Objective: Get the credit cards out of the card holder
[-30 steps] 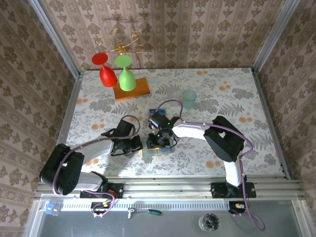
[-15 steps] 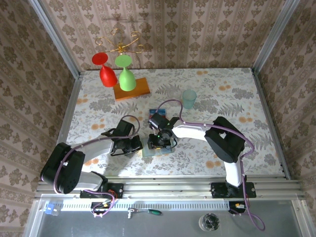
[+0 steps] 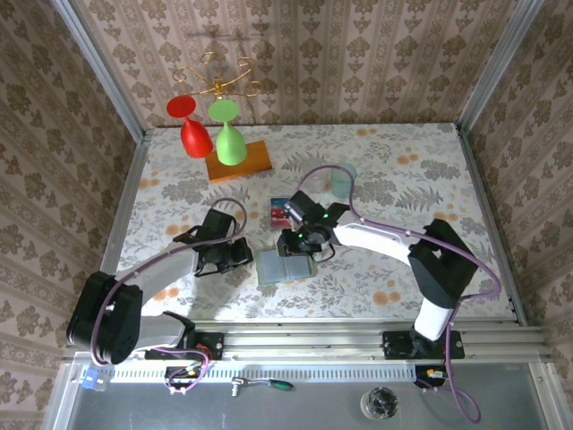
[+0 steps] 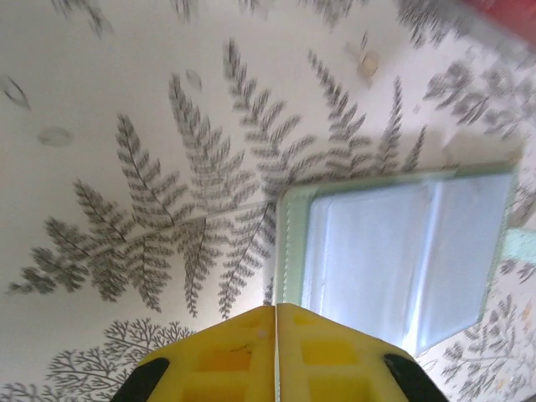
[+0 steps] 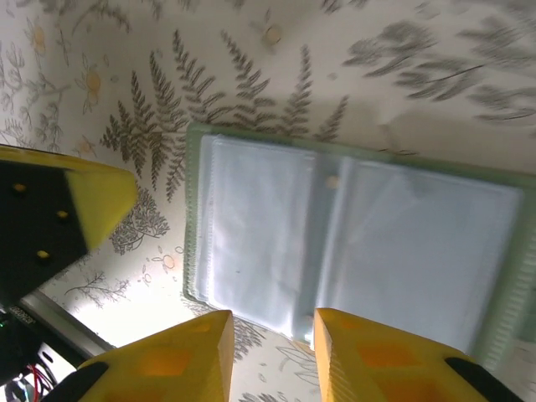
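Observation:
The card holder (image 3: 285,267) lies open and flat on the floral table, its pale grey-blue pockets facing up, as the left wrist view (image 4: 402,251) and the right wrist view (image 5: 352,243) also show. The credit cards (image 3: 280,213), red and blue, lie on the table just beyond it. My left gripper (image 3: 235,256) is shut and empty; its tips (image 4: 276,311) sit at the holder's left edge. My right gripper (image 3: 300,244) hovers over the holder's far edge, open (image 5: 272,325), nothing between its fingers. A red blur (image 4: 502,12) shows at the top right of the left wrist view.
An orange wooden board (image 3: 238,161) stands at the back left, with a red glass (image 3: 196,136) and a green glass (image 3: 231,143) hanging above it. A pale teal cup (image 3: 343,179) stands behind the right arm. Patterned walls close in three sides.
The right gripper has lifted off the holder and moved toward the far side, its arm swinging right. The left gripper has lifted a little. The holder now lies uncovered.

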`<action>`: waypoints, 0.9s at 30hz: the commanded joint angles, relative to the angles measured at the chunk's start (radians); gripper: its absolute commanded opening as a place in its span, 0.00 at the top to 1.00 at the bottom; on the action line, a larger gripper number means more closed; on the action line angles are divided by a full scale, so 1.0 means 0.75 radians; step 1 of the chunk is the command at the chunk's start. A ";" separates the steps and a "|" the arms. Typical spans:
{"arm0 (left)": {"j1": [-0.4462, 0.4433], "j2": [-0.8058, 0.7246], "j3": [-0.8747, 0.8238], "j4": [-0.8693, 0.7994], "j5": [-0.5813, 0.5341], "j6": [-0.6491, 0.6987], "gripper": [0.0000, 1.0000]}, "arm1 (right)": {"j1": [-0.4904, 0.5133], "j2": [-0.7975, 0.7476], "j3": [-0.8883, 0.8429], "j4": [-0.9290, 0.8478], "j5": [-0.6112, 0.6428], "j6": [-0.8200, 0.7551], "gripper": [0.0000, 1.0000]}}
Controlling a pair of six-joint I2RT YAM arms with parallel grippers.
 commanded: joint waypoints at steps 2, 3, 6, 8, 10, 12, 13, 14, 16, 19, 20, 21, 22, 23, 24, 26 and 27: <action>0.094 -0.056 0.083 -0.172 -0.123 0.166 0.87 | -0.097 -0.151 -0.075 -0.075 0.109 -0.122 0.62; 0.111 -0.070 0.093 -0.195 -0.160 0.191 0.87 | -0.123 -0.179 -0.088 -0.075 0.120 -0.142 0.60; 0.177 -0.104 0.124 -0.241 -0.249 0.270 0.86 | -0.217 -0.267 -0.132 -0.136 0.177 -0.203 0.52; 0.237 -0.107 0.147 -0.264 -0.287 0.318 0.82 | -0.282 -0.324 -0.161 -0.161 0.243 -0.246 0.38; 0.286 -0.104 0.165 -0.279 -0.327 0.363 0.76 | -0.343 -0.368 -0.186 -0.177 0.316 -0.281 0.28; 0.328 -0.097 0.175 -0.286 -0.388 0.401 0.66 | -0.409 -0.405 -0.212 -0.176 0.378 -0.311 0.21; 0.348 -0.092 0.178 -0.284 -0.419 0.419 0.60 | -0.447 -0.418 -0.226 -0.171 0.404 -0.329 0.21; 0.369 -0.089 0.181 -0.282 -0.451 0.432 0.53 | -0.485 -0.429 -0.241 -0.159 0.433 -0.349 0.21; 0.399 -0.084 0.179 -0.265 -0.497 0.459 0.40 | -0.550 -0.433 -0.284 -0.105 0.502 -0.374 0.22; 0.445 -0.074 0.170 -0.223 -0.564 0.493 0.18 | -0.658 -0.514 -0.377 0.030 0.577 -0.395 0.22; 0.459 -0.070 0.165 -0.205 -0.589 0.504 0.13 | -0.694 -0.527 -0.408 0.080 0.591 -0.412 0.22; 0.471 -0.068 0.161 -0.189 -0.618 0.512 0.11 | -0.723 -0.537 -0.438 0.129 0.608 -0.429 0.22; 0.482 -0.065 0.155 -0.166 -0.654 0.525 0.11 | -0.751 -0.546 -0.470 0.185 0.625 -0.449 0.22; 0.492 -0.063 0.146 -0.139 -0.687 0.536 0.11 | -0.774 -0.551 -0.500 0.250 0.641 -0.474 0.22; 0.500 -0.064 0.138 -0.108 -0.711 0.549 0.11 | -0.790 -0.554 -0.527 0.310 0.652 -0.500 0.22; 0.510 -0.068 0.105 -0.024 -0.779 0.575 0.11 | -0.814 -0.540 -0.581 0.452 0.686 -0.559 0.21; 0.525 -0.066 0.108 -0.017 -0.774 0.578 0.12 | -0.829 -0.529 -0.580 0.476 0.685 -0.573 0.21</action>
